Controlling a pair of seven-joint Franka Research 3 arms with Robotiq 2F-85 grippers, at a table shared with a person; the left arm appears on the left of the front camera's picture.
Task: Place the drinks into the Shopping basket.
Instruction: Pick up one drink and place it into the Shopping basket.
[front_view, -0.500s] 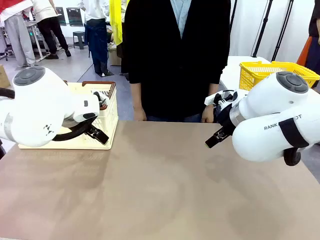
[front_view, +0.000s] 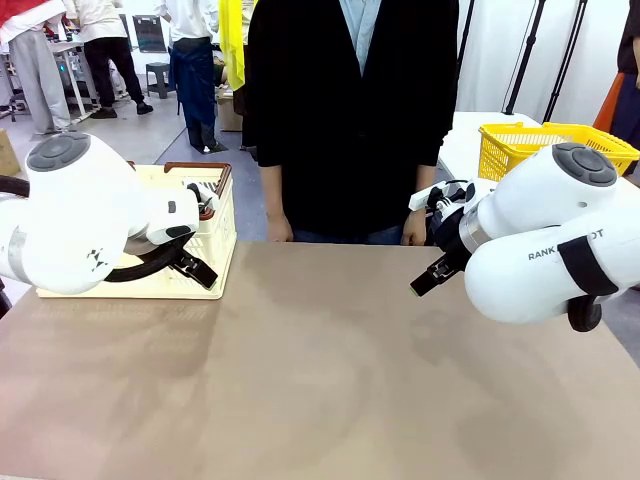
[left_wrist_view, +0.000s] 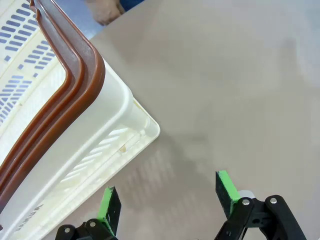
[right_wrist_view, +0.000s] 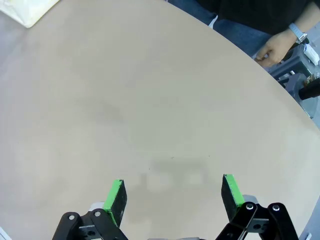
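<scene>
Nothing has shifted since half a second back: arms, basket and the person's hands sit in the same places. Tan table (front_view: 320, 390) stretches away right of the Shopping basket (front_view: 222, 215). Left gripper (left_wrist_view: 165, 189) hangs just beside the basket's near right corner, jaws spread wide and holding nothing, one green pad close to the cream wall. Right gripper (right_wrist_view: 173, 182) hangs well to the basket's right, above the table, jaws likewise spread and unloaded. Basket stands at the table's left side, brown rim up, partly behind the left arm. Right of the basket, at the far table edge: person's hand (front_view: 279, 230), then other hand (front_view: 415, 232). Farther right, on another table, a yellow mesh basket (front_view: 510, 148).
</scene>
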